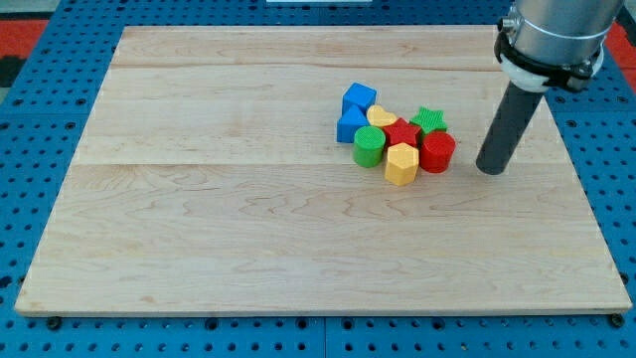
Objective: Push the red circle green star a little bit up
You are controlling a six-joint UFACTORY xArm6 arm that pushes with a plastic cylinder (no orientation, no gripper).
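The red circle (437, 151) stands at the right end of a tight cluster of blocks near the board's middle right. The green star (428, 120) sits just above it, touching. My tip (491, 169) is on the board a short way to the right of the red circle and slightly lower, apart from it. The rod rises up and to the right to the arm at the view's top right.
The cluster also holds a red star (402, 134), a yellow hexagon (401, 164), a green circle (370, 146), a yellow heart (381, 116) and two blue blocks (356, 111). The wooden board (248, 219) lies on a blue pegboard.
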